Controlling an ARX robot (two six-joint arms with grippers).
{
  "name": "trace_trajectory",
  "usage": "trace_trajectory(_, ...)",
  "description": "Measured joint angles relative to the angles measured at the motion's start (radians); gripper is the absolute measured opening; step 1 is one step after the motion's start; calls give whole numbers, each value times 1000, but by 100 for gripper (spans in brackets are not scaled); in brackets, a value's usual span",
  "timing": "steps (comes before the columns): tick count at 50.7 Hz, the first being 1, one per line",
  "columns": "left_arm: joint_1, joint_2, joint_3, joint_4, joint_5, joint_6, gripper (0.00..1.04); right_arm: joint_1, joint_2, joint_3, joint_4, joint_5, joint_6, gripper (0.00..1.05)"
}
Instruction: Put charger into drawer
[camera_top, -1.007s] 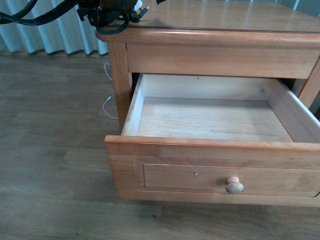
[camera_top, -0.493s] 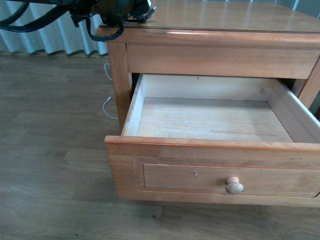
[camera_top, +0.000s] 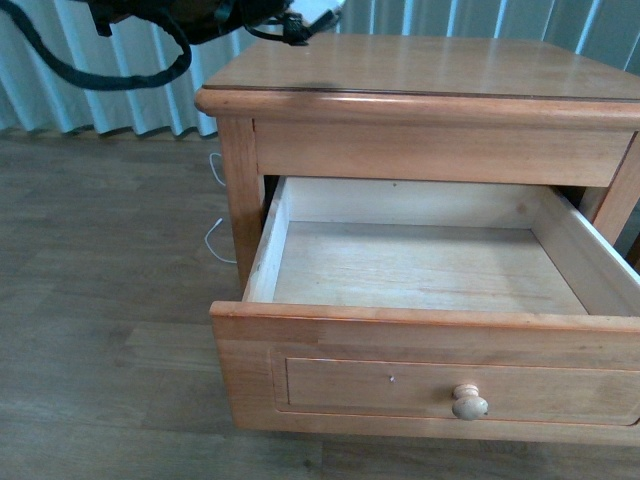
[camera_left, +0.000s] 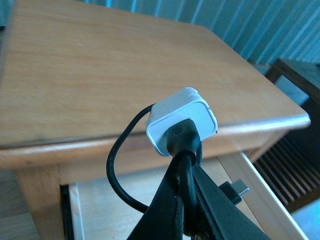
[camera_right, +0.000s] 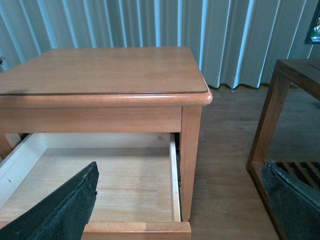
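Our left gripper (camera_left: 184, 161) pinches the small white black-cabled charger (camera_left: 182, 116) high, to clear the honey-coloured wooden drawer (camera_top: 420, 318) open below its jaws; our right gripper (camera_right: 180, 169) gapes wide.

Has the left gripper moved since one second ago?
Yes. Holding the charger, the left gripper has risen higher above the nightstand top and shifted slightly right.

A home, likely a bedroom: honey-wood nightstand (camera_top: 420, 70) with its drawer (camera_top: 400, 335) open, pleated pale curtains (camera_top: 45, 95) at 12 o'clock, plank floor (camera_top: 100, 300) at 9 o'clock, dark slatted side table (camera_right: 280, 95) beside the nightstand.
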Motion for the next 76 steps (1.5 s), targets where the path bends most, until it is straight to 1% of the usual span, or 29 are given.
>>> trace_trajectory(3, -18, -37, -52, 0, 19, 27, 4, 0, 0, 0, 0, 0, 0, 97)
trace_trajectory(13, -72, -84, -179, 5, 25, 95, 4, 0, 0, 0, 0, 0, 0, 97)
trace_trajectory(20, -87, -24, -187, 16, 18, 120, 4, 0, 0, 0, 0, 0, 0, 97)
trace_trajectory(28, -98, 80, -157, 33, -13, 127, 4, 0, 0, 0, 0, 0, 0, 97)
trace_trajectory(39, -106, 250, -46, 42, -58, 129, 4, 0, 0, 0, 0, 0, 0, 97)
trace_trajectory(51, -116, 362, 47, 28, -75, 125, 4, 0, 0, 0, 0, 0, 0, 97)
trace_trajectory(58, -136, 391, 64, 28, -85, 121, 33, 0, 0, 0, 0, 0, 0, 97)
trace_trajectory(64, -141, 386, 60, 40, -114, 121, 50, 0, 0, 0, 0, 0, 0, 97)
trace_trajectory(66, -140, 377, 52, 46, -125, 117, 57, 0, 0, 0, 0, 0, 0, 97)
trace_trajectory(71, -133, 340, 21, 64, -181, 110, 71, 0, 0, 0, 0, 0, 0, 97)
trace_trajectory(76, -118, 276, -22, 83, -201, 100, 85, 0, 0, 0, 0, 0, 0, 97)
